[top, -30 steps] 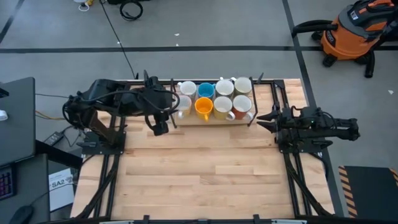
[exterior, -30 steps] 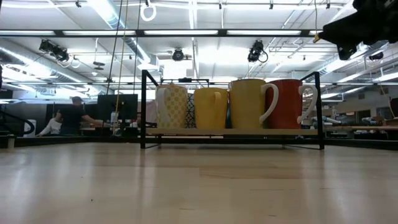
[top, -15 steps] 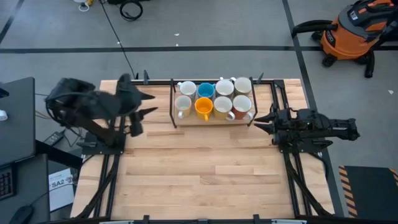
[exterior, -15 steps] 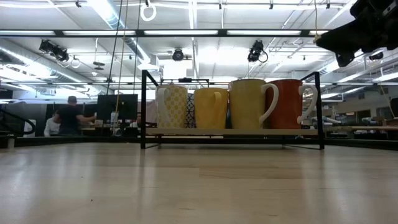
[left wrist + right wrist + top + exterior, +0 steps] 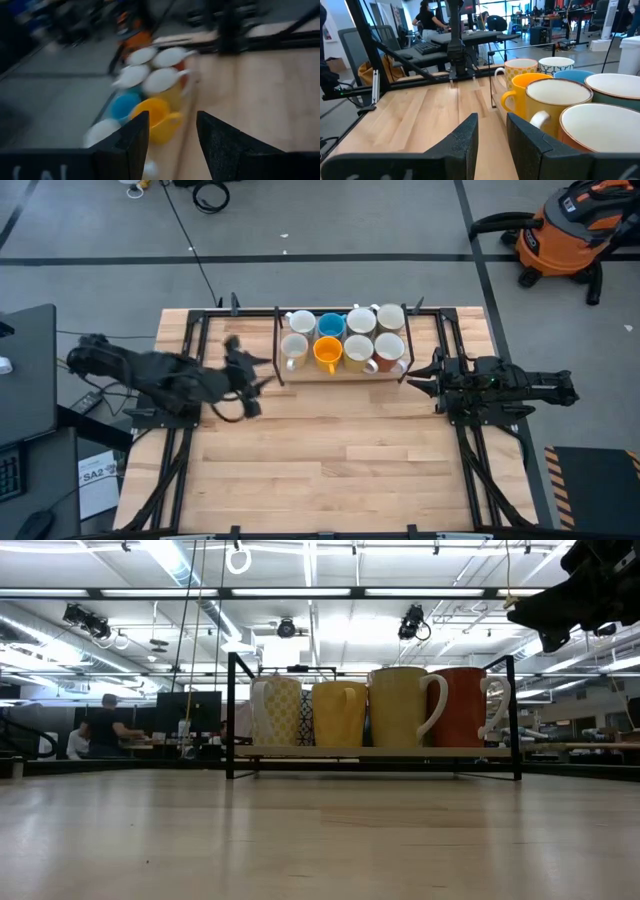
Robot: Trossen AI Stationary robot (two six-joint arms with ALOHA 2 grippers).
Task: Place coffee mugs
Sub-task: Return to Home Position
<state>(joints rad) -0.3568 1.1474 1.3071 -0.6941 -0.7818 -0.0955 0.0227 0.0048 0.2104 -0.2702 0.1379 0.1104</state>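
Observation:
Eight coffee mugs (image 5: 345,338) stand upright in two rows of four on a black-framed wooden rack (image 5: 340,372) at the table's far middle. The far row is white, blue (image 5: 331,326), white, white. The near row is cream patterned (image 5: 294,348), orange (image 5: 328,353), yellow (image 5: 358,352) and reddish-brown (image 5: 389,350). My left gripper (image 5: 250,375) hovers open just left of the rack, its fingers (image 5: 125,145) pointing at the mugs. My right gripper (image 5: 410,375) is open off the rack's right end, beside the reddish-brown mug (image 5: 600,127).
Bare wooden tabletop (image 5: 330,460) stretches from the rack to the near edge. Black frame rails (image 5: 470,460) run along both sides. An orange shop vacuum (image 5: 565,230) stands on the floor beyond the far right corner. A person (image 5: 100,730) sits at a desk far behind.
My left arm has pulled back from the rack's left end toward the table's left edge, then swung low and back toward the rack, still moving fast. My right gripper has dipped slightly and edged toward the rack. The mugs have stayed in place.

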